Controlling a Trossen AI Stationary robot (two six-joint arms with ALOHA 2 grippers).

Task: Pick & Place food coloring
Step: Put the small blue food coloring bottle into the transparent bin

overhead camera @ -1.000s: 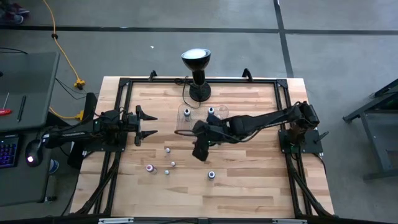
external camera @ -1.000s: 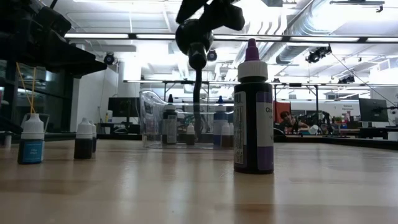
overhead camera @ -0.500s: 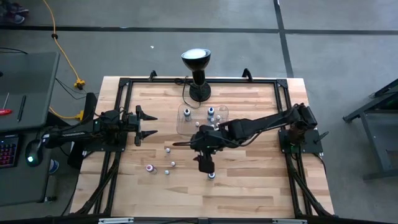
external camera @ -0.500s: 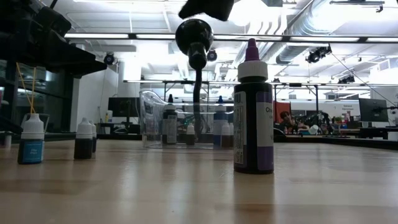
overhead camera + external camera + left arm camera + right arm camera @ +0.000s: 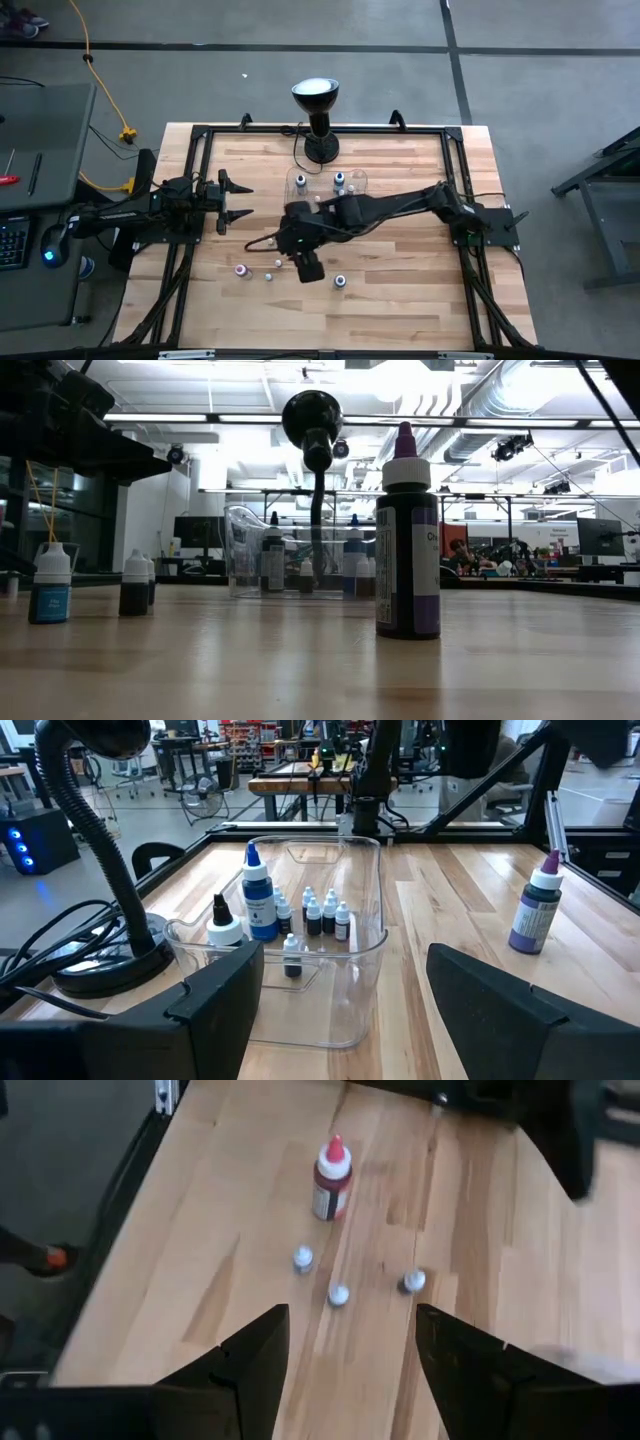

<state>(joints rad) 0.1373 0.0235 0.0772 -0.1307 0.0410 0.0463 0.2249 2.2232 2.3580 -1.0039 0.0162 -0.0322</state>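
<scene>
Even overhead lighting, with strong backlight at table height

The table (image 5: 400,290) is lit evenly from above in the high view, and only soft, short shadows are cast. In the low view, bright ceiling strip lights (image 5: 250,417) are seen behind the scene, so the lamp (image 5: 313,420) and the purple-capped bottle (image 5: 407,535) are rendered dark against glare, and a faint sheen is reflected from the wood. Motion blur is seen across the right wrist view, where the red bottle (image 5: 331,1177) is softened. The near fingers (image 5: 215,1005) in the left wrist view are out of focus.
</scene>
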